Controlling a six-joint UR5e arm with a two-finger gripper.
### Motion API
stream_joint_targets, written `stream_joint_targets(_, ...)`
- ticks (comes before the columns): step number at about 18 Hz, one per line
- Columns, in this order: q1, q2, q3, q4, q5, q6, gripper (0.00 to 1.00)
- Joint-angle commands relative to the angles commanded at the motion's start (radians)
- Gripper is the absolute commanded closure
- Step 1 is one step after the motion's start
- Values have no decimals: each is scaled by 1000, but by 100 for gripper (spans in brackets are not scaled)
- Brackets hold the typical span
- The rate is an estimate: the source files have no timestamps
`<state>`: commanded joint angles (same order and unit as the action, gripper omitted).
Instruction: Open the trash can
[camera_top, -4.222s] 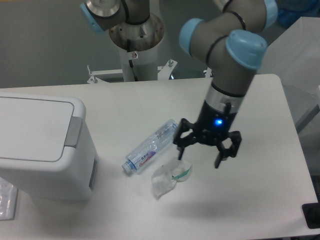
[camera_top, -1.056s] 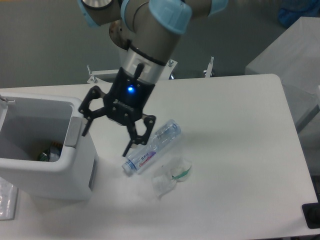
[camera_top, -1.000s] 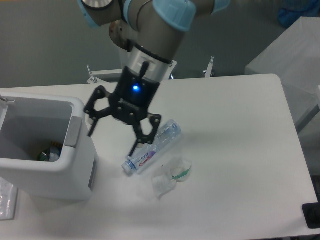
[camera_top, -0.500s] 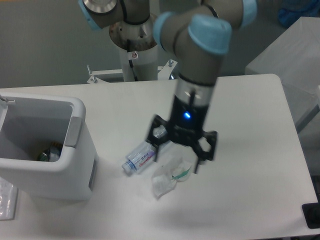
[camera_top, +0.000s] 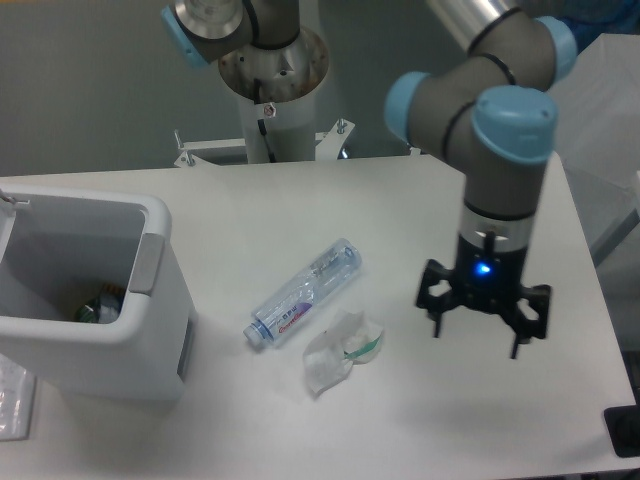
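Trash can (camera_top: 95, 300) at left edge of worktop (camera_top: 300, 200), lid not over opening, inside visible with some rubbish at bottom; task looks done. Grey push tab (camera_top: 147, 264) on can's right rim. Claw (camera_top: 484, 320) well right of can, fingers spread, holding nothing, hanging over bare worktop. Plastic bottle (camera_top: 303, 293) lying on side right of can; crumpled wrapper (camera_top: 341, 350) just beyond bottle, likely waiting to go in can.

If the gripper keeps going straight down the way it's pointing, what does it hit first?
Probably just bare white table. The open black two-finger gripper points down, with the crumpled clear plastic wrapper and clear plastic bottle well to its side, though depth is uncertain from one view.
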<state>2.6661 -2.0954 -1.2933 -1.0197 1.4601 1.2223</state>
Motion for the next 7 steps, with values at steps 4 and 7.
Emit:
stream_joint_targets(4,-12,-6,-4,-46,109,26,0)
stream_joint_targets(7,-24,-8,-18,-45,126,26,0)
